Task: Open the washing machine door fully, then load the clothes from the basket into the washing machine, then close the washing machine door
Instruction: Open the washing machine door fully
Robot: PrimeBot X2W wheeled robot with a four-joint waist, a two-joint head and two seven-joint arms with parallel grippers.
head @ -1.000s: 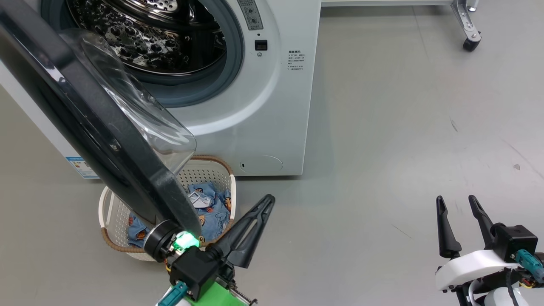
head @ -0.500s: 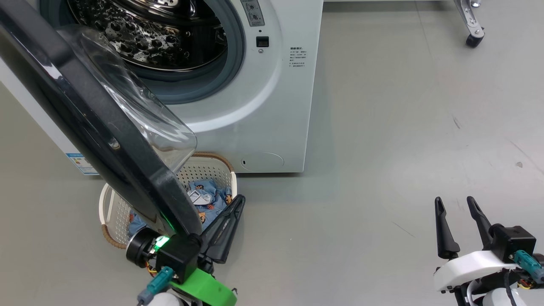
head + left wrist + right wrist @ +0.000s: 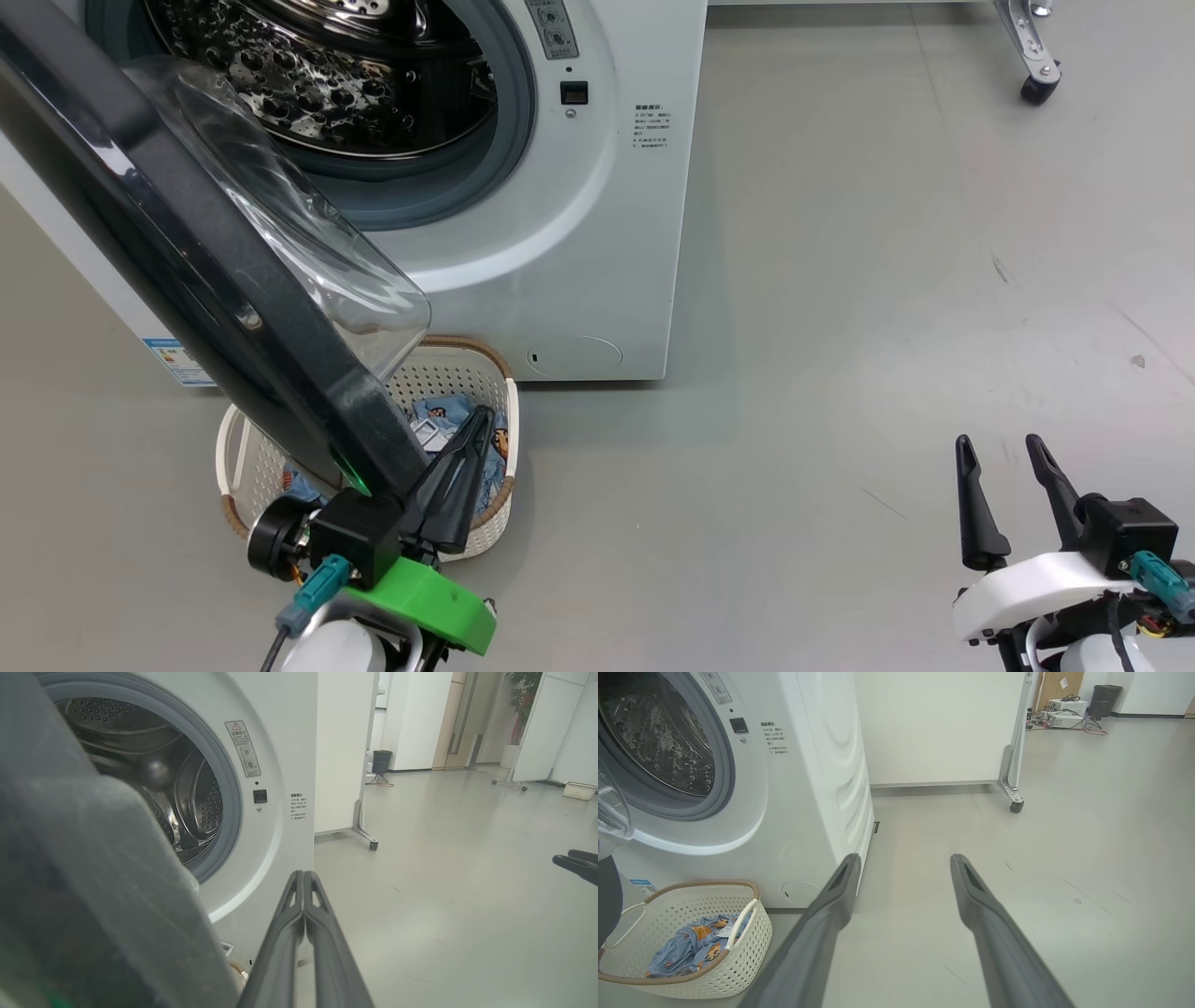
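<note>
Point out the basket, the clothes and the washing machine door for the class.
basket (image 3: 738, 975), right wrist view, perforated side wall.
clothes (image 3: 686, 952), right wrist view, blue fabric in the basket.
washing machine door (image 3: 187, 280), head view, black rim.

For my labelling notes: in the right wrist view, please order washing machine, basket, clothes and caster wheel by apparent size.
1. washing machine
2. basket
3. clothes, inside it
4. caster wheel; it stands farther away, so its real size is unsure.
</note>
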